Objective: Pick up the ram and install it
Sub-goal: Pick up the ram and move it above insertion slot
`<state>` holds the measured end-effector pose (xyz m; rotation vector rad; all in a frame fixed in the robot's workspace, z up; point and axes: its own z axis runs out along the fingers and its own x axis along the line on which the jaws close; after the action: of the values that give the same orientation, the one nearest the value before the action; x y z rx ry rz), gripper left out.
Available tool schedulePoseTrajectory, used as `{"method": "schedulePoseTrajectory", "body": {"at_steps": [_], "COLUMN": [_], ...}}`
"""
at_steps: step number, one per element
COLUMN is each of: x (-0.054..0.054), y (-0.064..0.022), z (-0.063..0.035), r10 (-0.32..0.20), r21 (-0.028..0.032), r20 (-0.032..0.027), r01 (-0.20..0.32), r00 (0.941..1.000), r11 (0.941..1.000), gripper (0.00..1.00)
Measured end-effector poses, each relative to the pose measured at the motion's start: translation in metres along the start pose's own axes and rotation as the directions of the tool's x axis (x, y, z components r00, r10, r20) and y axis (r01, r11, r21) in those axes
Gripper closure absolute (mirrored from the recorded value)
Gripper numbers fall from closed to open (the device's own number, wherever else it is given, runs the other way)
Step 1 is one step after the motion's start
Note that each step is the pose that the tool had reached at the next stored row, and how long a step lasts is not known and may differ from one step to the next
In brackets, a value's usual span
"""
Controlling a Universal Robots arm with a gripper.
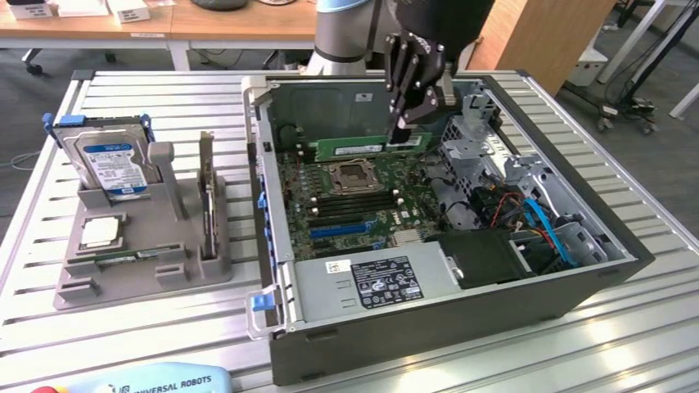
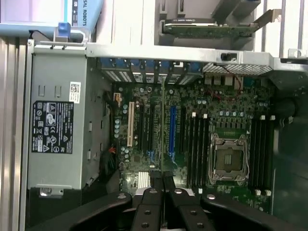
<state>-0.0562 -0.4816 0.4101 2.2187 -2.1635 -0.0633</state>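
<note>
- Exterior view has the pincer (image 1: 401, 133) clenched on the ram (image 1: 347, 148), which hangs edge-down inside the open computer case (image 1: 437, 327), just above the far part of the motherboard (image 1: 349, 205). Most of the stick reaches out to one side of the pincer, so the grip looks off-centre
- By its look the ram is light and stiff but fragile: a thin green board with small chips and contacts along its lower edge. It is best held by the flat faces near the top edge, close to the middle, so it hangs level and does not twist. Those smooth faces could slip under a weak squeeze
- Wrist view looks down past the fingers (image 2: 150, 202), where the ram appears edge-on as a thin line. The black memory slots (image 2: 197, 144) run parallel just beside it, with the empty processor socket (image 2: 230, 159) further out, so sideways alignment reads well there
- Exterior view adds the stick's height over the board, and the hard drive (image 1: 110, 160) on the table (image 1: 611, 344), well apart from the pincer
</note>
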Motion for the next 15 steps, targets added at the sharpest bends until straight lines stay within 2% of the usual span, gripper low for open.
{"method": "schedulePoseTrajectory", "body": {"at_steps": [4, 11, 15], "x": [0.0003, -0.0005, -0.0056], "y": [-0.0096, -0.0098, -0.0099], "z": [-0.0006, -0.0005, -0.0003], "r10": [0.0, 0.0, 0.0], "r21": [-0.0002, -0.0001, -0.0001], "r20": [0.0, 0.0008, 0.003], "r01": [0.0, 0.0, 0.0], "r00": [1.0, 1.0, 1.0], "r11": [1.0, 1.0, 1.0], "gripper": [0.88, 0.88, 0.88]}}
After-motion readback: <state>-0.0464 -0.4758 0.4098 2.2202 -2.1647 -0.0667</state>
